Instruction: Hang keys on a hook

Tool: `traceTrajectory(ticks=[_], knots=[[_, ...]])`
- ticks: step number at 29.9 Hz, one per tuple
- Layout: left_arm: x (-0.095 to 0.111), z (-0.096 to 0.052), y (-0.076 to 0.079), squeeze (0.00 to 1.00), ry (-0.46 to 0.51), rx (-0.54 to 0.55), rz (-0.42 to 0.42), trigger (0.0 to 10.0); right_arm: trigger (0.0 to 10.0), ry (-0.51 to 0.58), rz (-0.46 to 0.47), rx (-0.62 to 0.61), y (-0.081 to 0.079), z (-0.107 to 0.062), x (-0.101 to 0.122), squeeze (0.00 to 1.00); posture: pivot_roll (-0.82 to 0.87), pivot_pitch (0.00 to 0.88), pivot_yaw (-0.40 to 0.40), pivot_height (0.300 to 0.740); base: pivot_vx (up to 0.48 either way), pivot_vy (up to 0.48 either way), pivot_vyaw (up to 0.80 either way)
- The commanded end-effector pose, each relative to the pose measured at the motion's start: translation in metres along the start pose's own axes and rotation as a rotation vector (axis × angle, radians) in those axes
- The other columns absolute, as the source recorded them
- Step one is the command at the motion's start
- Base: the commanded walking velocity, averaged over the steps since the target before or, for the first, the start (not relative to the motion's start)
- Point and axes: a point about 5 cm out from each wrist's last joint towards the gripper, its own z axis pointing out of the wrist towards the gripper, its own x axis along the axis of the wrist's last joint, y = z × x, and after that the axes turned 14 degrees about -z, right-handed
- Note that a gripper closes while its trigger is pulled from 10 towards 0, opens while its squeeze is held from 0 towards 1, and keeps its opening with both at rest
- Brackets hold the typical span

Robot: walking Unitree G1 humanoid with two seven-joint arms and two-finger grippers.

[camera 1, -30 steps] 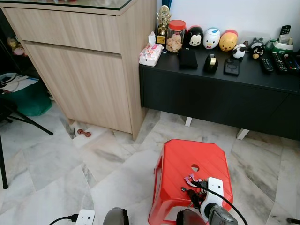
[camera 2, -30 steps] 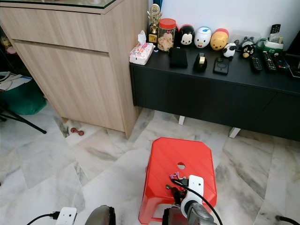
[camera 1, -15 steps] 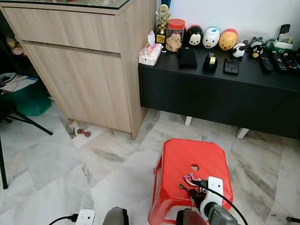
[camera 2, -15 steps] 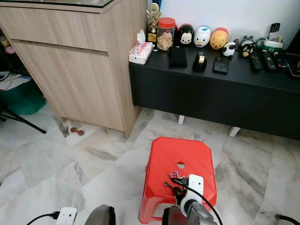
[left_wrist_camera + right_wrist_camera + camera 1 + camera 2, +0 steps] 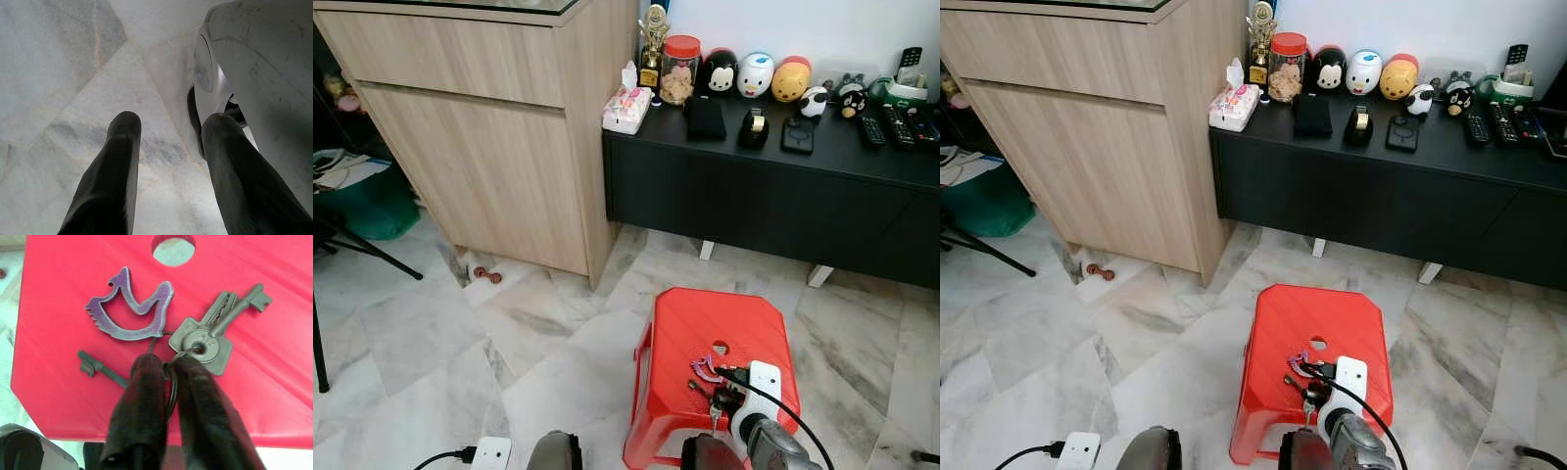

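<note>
At the lower edge of the head views the right gripper (image 5: 164,369) is seen closed on the ring of the keys (image 5: 205,335), which lie over the near part of the red stool (image 5: 677,333); its fingers (image 5: 142,401) are pinched tight around the ring, with the purple bird-shaped fob (image 5: 128,308) spread flat just beyond them and a long dark key (image 5: 100,369) lying to one side. Compared with a second ago, the bunch is seen slightly nearer the stool's round hole (image 5: 720,347) and one key now hangs down below the gripper, while the stool is unmoved. The left gripper (image 5: 166,132) is held idle above the marble floor (image 5: 431,333), its fingers parted and nothing between them. Beyond the stool, a black low cabinet (image 5: 754,196) is set against the wall, its surface carrying a tissue pack (image 5: 626,106), a red-lidded jar (image 5: 681,70) and several remote controls (image 5: 886,127). Beside it stands a wooden cupboard (image 5: 480,137).
</note>
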Motion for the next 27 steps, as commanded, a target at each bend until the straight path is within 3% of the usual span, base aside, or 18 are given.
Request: traceTrajectory(ticks=[1, 11, 14, 20, 21, 22, 25, 27], knots=[[-0.004, -0.001, -0.002, 0.00, -0.015, 0.007, 0.027, 10.0, 0.0, 0.023, 0.007, -0.006, 0.001, 0.000, 0.005, 0.00, 0.12, 0.093, -0.031, 0.630, 0.000, 0.000, 0.00], [-0.005, -0.001, -0.001, 0.00, -0.023, 0.007, 0.031, 10.0, 0.0, 0.066, -0.045, 0.002, -0.001, 0.002, 0.015, 0.00, 0.12, 0.092, -0.030, 0.630, 0.000, 0.000, 0.00], [-0.005, -0.001, -0.001, 0.00, -0.024, 0.006, 0.031, 10.0, 0.0, 0.106, -0.137, 0.002, -0.001, 0.002, 0.023, 0.00, 0.12, 0.092, -0.031, 0.630, 0.000, 0.000, 0.00], [-0.005, -0.001, -0.002, 0.00, -0.027, 0.008, 0.030, 10.0, 0.0, 0.293, -0.240, -0.052, 0.001, -0.002, 0.050, 0.00, 0.12, 0.091, -0.031, 0.630, 0.000, 0.000, 0.00], [-0.005, -0.001, -0.002, 0.00, -0.027, 0.008, 0.030, 10.0, 0.0, 0.293, -0.240, -0.052, 0.001, -0.002, 0.050, 0.00, 0.12, 0.091, -0.031, 0.630, 0.000, 0.000, 0.00], [-0.005, -0.001, -0.002, 0.00, -0.028, 0.010, 0.029, 10.0, 0.0, 0.382, -0.244, -0.080, 0.003, -0.006, 0.062, 0.00, 0.12, 0.091, -0.030, 0.630, 0.000, 0.000, 0.00], [-0.005, -0.001, -0.003, 0.00, -0.028, 0.010, 0.030, 10.0, 0.0, 0.474, -0.219, -0.108, 0.006, -0.011, 0.074, 0.00, 0.12, 0.092, -0.031, 0.630, 0.000, 0.000, 0.00], [-0.005, -0.001, -0.003, 0.00, -0.028, 0.010, 0.030, 10.0, 0.0, 0.495, -0.209, -0.111, 0.006, -0.013, 0.077, 0.00, 0.12, 0.092, -0.030, 0.630, 0.000, 0.000, 0.00]])
